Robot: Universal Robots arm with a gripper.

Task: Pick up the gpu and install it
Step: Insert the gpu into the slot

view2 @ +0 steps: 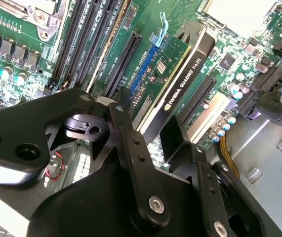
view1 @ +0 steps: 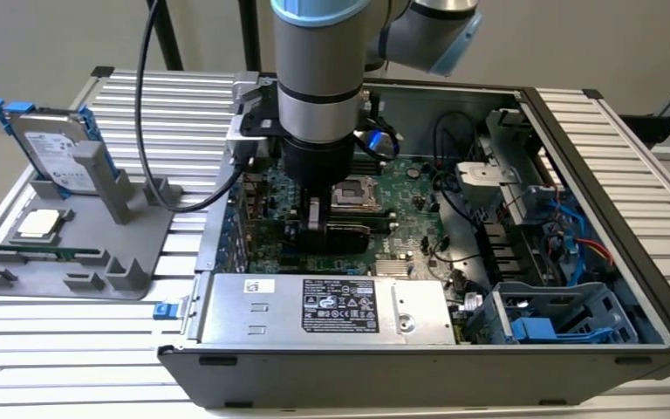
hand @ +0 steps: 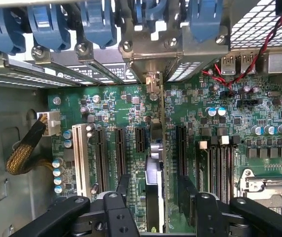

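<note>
Gripper jaws open around gpu, card upright in motherboard slot, seemingly seated. Risk: slight misalignment jams edge connector.

We see a table topped with ribbed aluminium slats. On it, toward the exterior view's right, sits an open computer case. Beside the case, on the exterior view's left, lies a grey tray with upright holders, resting flat on the slats, just apart from the case.
</note>
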